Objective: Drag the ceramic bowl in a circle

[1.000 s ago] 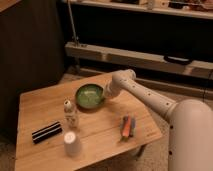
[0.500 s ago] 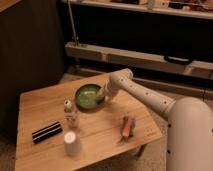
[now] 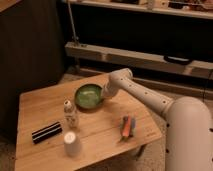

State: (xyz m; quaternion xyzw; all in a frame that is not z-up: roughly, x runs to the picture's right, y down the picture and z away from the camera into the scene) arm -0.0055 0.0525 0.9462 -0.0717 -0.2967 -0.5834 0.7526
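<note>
You are clamping the pincer (image 3: 103,95) fully closed on the ceramic bowl (image 3: 88,96), at its nearest rim; grasp is looking done, whole circle drag is waiting.

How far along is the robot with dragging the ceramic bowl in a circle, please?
Done: the approach; the gripper is at the right rim of the ceramic bowl. In hand: the grasp; it is shut, apparently pinching that rim. Left: seemingly the whole circular drag across the table, keeping clear of the small bottle standing close by.
</note>
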